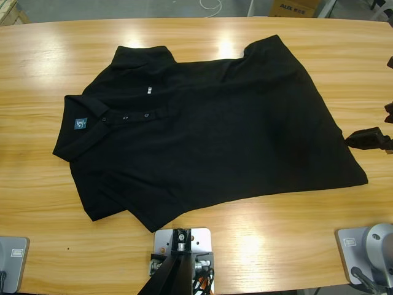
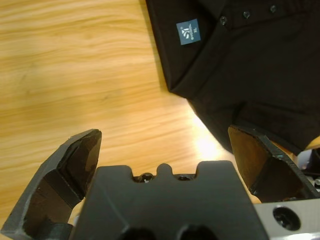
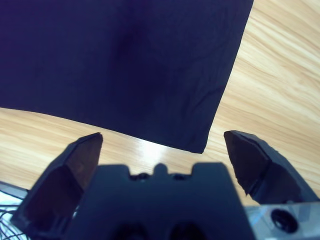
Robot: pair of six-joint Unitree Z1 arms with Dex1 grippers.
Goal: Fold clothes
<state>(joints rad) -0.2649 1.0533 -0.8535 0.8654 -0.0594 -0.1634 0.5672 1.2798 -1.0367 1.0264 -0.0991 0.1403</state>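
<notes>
- Two tools, both with jaws spread wide and nothing between them: my left tool (image 2: 162,150) hangs over bare wood just off the collar end of the shirt, and my right tool (image 3: 160,150) hangs just off a lower hem corner.
- In the high view only a black piece at the right edge (image 1: 368,138) shows, close to the hem; I take it for the right tool, but I cannot be sure.
- The black short-sleeved knit polo shirt (image 1: 209,129) lies spread front-up across the middle of the long pale wooden bench (image 1: 49,203), collar to the left, hem to the right, set slightly askew to the bench edge.
- The small teal neck label (image 2: 189,31) sits inside the collar, with the row of small dark buttons (image 1: 126,116) running from it toward the chest.
- Handling, as I judge it: light, limp, soft fabric, not fragile; it will drape and sag the moment it leaves the wood, and it may drag and bunch rather than slide.
- Where I would take hold: at the edges, not the flat middle. The hem corner (image 3: 200,148) lies flat and thin, so a low pinch there; on the left, the doubled collar or the near sleeve (image 1: 116,206) gives more to bite.
- Risk: catching one layer only, so the back panel trails behind.
</notes>
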